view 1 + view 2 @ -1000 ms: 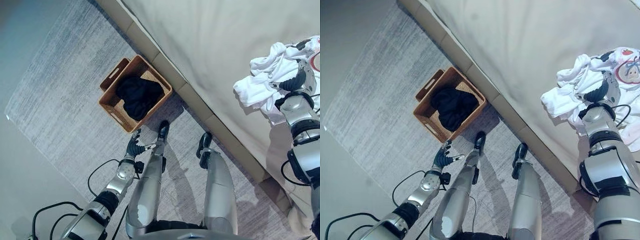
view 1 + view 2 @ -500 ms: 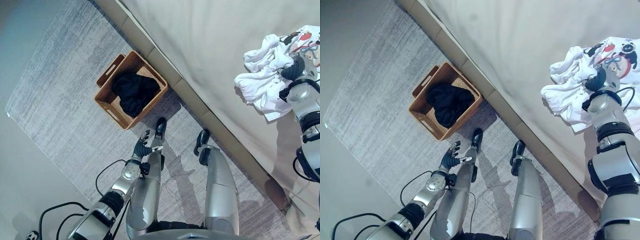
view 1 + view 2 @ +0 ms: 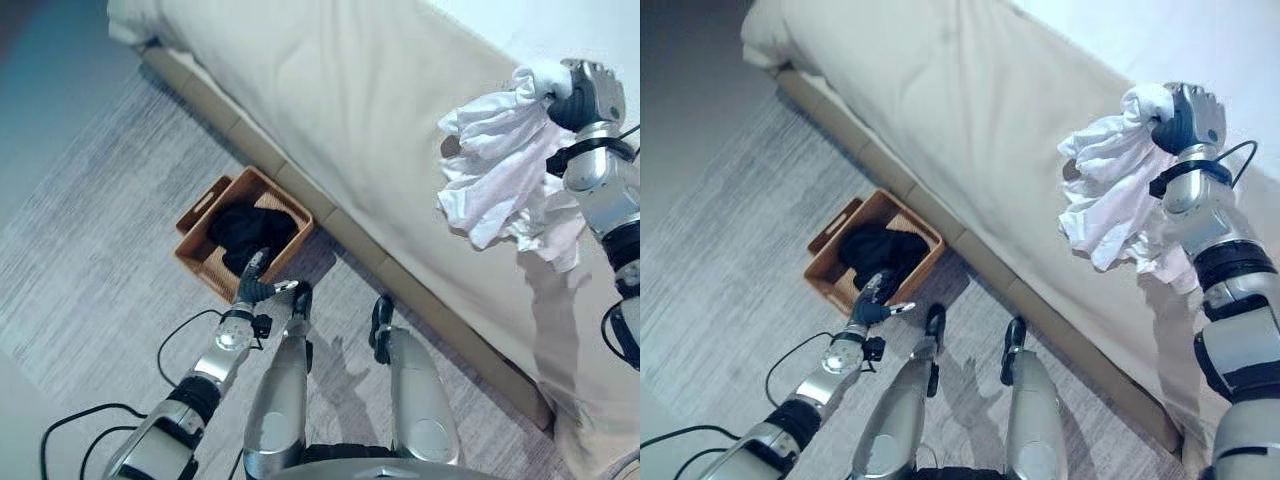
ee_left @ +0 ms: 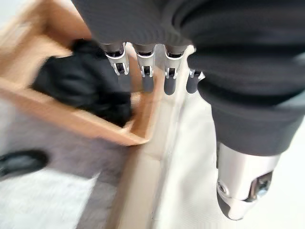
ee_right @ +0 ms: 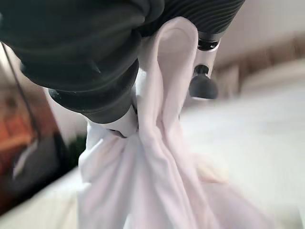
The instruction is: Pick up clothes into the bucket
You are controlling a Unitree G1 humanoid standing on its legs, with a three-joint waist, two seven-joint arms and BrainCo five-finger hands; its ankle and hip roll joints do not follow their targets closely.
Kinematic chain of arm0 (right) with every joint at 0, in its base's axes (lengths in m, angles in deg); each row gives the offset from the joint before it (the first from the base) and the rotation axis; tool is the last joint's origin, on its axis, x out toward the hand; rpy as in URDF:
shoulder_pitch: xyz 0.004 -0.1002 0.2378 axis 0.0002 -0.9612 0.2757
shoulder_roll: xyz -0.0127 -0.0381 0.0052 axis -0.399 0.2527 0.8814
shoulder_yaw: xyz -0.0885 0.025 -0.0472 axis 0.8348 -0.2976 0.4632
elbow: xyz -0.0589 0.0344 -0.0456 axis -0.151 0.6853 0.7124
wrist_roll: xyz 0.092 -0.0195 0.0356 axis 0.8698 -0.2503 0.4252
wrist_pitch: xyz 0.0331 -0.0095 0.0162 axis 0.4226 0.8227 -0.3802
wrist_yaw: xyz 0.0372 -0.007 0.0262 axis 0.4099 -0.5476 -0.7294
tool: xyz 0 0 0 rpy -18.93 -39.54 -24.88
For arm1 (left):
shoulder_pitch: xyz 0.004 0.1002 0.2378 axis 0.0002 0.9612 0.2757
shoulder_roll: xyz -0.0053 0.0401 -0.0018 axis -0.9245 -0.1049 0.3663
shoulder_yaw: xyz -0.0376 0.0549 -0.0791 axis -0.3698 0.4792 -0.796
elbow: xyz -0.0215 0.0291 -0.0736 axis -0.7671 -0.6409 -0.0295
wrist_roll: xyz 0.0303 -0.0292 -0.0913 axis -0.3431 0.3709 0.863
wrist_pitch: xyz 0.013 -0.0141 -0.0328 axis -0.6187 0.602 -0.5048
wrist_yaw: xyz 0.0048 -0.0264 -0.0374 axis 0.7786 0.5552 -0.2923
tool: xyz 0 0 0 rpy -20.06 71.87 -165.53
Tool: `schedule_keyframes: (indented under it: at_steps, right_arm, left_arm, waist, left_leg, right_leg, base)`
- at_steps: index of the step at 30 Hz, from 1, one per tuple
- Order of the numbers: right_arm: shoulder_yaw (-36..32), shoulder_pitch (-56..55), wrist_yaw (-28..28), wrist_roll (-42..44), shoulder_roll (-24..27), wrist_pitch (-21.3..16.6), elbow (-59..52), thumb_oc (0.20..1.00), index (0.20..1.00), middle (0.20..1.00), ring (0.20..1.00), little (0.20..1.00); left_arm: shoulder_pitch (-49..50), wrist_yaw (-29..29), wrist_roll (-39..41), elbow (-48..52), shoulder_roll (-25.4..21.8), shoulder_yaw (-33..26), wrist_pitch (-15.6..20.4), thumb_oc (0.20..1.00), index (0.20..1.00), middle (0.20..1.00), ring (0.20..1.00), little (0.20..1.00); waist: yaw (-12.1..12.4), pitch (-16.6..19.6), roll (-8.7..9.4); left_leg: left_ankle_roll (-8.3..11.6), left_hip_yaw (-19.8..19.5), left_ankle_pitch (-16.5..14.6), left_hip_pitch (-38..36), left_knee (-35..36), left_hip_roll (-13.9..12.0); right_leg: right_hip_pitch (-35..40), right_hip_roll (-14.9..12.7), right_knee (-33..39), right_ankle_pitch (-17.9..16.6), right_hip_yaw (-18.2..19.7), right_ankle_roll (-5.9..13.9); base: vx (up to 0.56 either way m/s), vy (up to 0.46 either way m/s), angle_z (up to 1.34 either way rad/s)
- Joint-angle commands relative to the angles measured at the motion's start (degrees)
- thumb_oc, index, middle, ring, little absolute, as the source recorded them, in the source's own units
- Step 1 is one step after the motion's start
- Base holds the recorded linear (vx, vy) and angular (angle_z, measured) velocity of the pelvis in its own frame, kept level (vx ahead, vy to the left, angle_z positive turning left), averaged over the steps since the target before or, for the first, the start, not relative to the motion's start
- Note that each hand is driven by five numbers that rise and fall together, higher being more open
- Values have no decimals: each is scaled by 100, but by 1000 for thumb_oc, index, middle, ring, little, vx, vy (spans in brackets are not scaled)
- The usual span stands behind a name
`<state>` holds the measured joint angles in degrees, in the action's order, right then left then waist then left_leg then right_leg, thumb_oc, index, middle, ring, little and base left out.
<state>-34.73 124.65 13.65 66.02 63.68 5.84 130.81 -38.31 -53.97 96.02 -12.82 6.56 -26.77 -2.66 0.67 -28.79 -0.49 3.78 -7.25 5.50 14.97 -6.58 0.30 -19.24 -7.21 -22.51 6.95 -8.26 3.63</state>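
One hand, the left hand (image 3: 250,287), hangs low with fingers relaxed beside the wicker basket (image 3: 195,262), which holds a dark garment (image 3: 245,227). Farther off, above the bed (image 3: 330,110), the raised right hand (image 3: 580,95) grips a dangling white garment (image 3: 495,170), well apart from the basket.

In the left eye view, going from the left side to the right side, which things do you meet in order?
Brown woven basket holding a black garment → left hand → cream bed → white garment → right hand gripping it.
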Motion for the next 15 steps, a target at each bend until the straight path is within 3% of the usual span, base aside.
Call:
schedule_keyframes:
  at_steps: [1, 4, 15]
  right_arm:
    - [-198, 152, 434, -210, 410, -94, -439, 200, 200, 200, 200, 200]
    - [-274, 387, 391, -200, 662, -56, -756, 200, 200, 200, 200, 200]
    - [355, 1453, 74, 247, 767, -27, -420, 200, 200, 200, 200, 200]
  left_arm:
    - [130, 76, -302, 361, -112, -225, 237, 1000, 1000, 1000, 1000, 1000]
    - [144, 218, -205, 986, -337, -382, 281, 1000, 1000, 1000, 1000, 1000]
    - [-544, 612, 187, 2382, -675, -275, 321, 1000, 1000, 1000, 1000, 1000]
  waist:
    - [-142, 451, 372]
    - [-201, 967, 428]
    - [-328, 2071, 471]
  left_leg:
    - [-146, 197, -499, -30, -444, 174]
    - [-169, 323, -576, -427, -238, 144]
    - [-176, 549, -763, -1376, 184, 57]
  right_leg:
    - [432, -15, 660, -481, 119, 199]
    - [816, 64, 991, -514, 189, 255]
    - [1760, 134, 1559, -506, 306, 323]
  base:
    - [172, 62, -16]
    - [112, 38, -17]
    - [119, 13, -12]
